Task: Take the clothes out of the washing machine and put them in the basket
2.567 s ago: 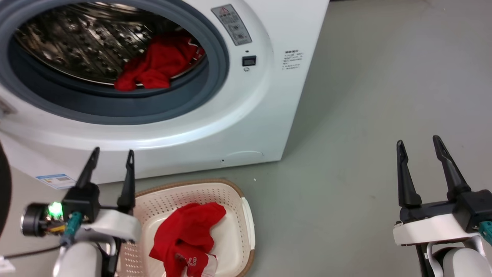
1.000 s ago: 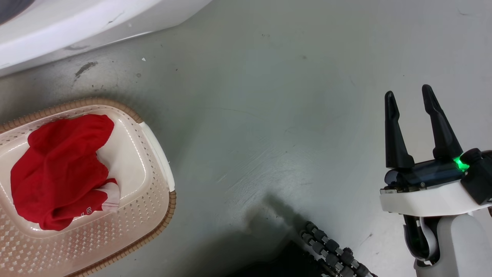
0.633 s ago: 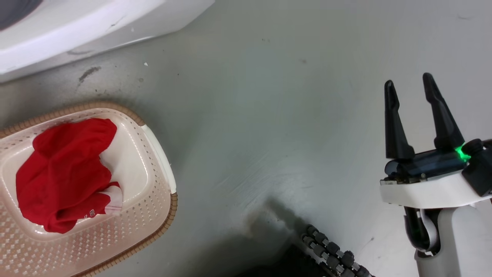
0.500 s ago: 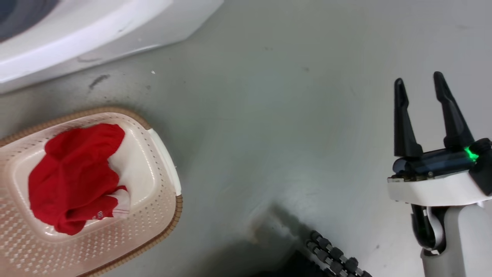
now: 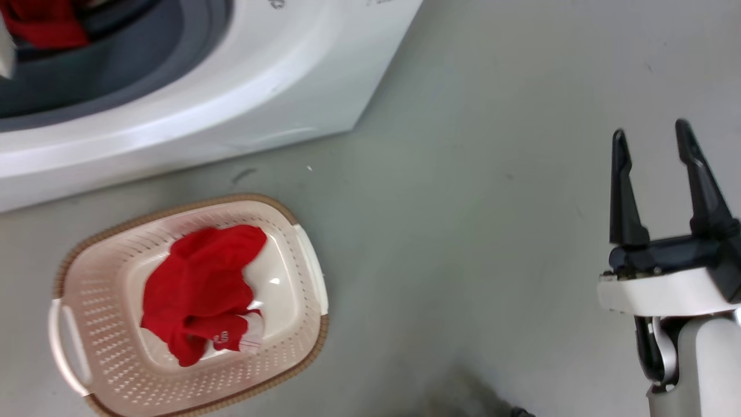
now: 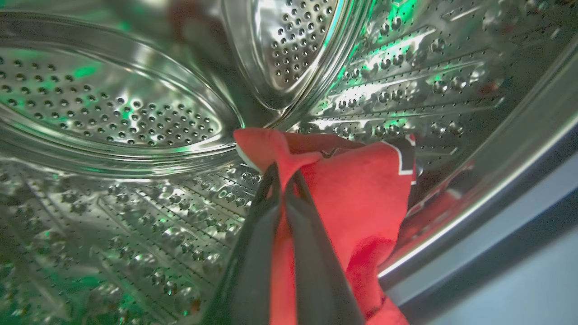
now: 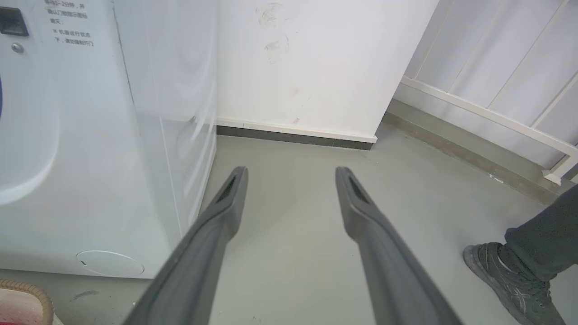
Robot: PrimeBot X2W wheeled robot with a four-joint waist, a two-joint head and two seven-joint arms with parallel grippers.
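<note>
The left pincer (image 6: 284, 175) grips a fold of the red jersey (image 6: 361, 198) inside the drum (image 6: 113, 113), for pulling it out; the right pincer (image 5: 651, 128) waits open, empty.

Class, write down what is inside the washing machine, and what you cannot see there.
Inside the washing machine, a red garment sits in the steel drum, with the left tool shut on a fold of it. The drum floor under the cloth is covered.
</note>
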